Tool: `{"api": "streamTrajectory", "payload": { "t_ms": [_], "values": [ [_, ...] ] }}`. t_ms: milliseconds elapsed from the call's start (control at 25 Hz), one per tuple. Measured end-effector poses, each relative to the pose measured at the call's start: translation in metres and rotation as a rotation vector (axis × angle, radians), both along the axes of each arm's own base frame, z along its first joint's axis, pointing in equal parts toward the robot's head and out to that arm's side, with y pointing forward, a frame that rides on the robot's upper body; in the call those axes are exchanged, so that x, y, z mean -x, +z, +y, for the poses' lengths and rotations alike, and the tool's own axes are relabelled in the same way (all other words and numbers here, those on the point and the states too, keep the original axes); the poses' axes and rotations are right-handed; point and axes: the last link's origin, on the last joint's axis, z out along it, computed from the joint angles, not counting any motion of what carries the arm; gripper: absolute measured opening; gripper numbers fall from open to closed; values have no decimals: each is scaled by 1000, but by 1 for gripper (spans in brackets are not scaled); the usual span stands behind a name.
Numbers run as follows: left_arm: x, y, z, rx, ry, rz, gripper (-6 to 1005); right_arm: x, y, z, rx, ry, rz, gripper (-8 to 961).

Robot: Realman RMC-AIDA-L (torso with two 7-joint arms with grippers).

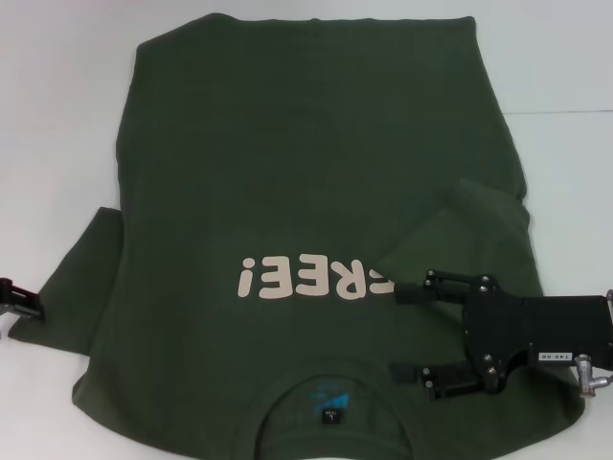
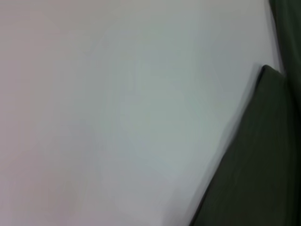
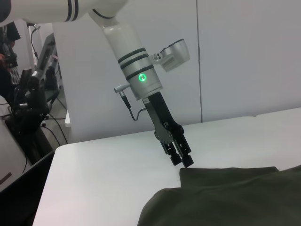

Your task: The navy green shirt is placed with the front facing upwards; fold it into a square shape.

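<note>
White counter stretched out under the navy green shirt, which lay flat with its cream lettering up and its collar toward the robot. One sleeve, on the robot's right, was already turned in over the chest, its corner lying just beside the lettering; the opposite sleeve was spread out flat on the counter.

Over the shirt's right shoulder, close to the collar, hung the right end effector, its two fingers spread apart with nothing between them. At the tip of the spread sleeve stood the left end effector, angled down with its tips just beside the sleeve's edge. From where I stood its fingers looked half open, though whether they pinched any cloth I could not tell.

To my eye the cloth was light, soft and limp, so it would sag and drag rather than hold a line. I would take it at a sleeve hem or the shoulder seam, where the fabric is doubled.

Bare counter lay open beyond both sleeves and past the hem, giving room to sweep a fold. On the collar side the shirt reached nearly to the near edge, leaving little margin.
</note>
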Motion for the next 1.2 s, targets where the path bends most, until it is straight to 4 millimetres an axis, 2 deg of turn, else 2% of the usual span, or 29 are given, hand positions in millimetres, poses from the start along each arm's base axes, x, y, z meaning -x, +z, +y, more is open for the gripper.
{"api": "streamTrajectory", "payload": {
  "t_ms": [40,800,1200],
  "values": [
    [0,0,0,-3,-1,1,549,0,0,0,0,0,0,945],
    [-3,-5,4,-3,7,-20,828,-2,0,-1,0,-8,0,945],
    [-1,-6,5,-2,6,-14,828,-1,0,0,-1,-8,-1,944]
  ]
}}
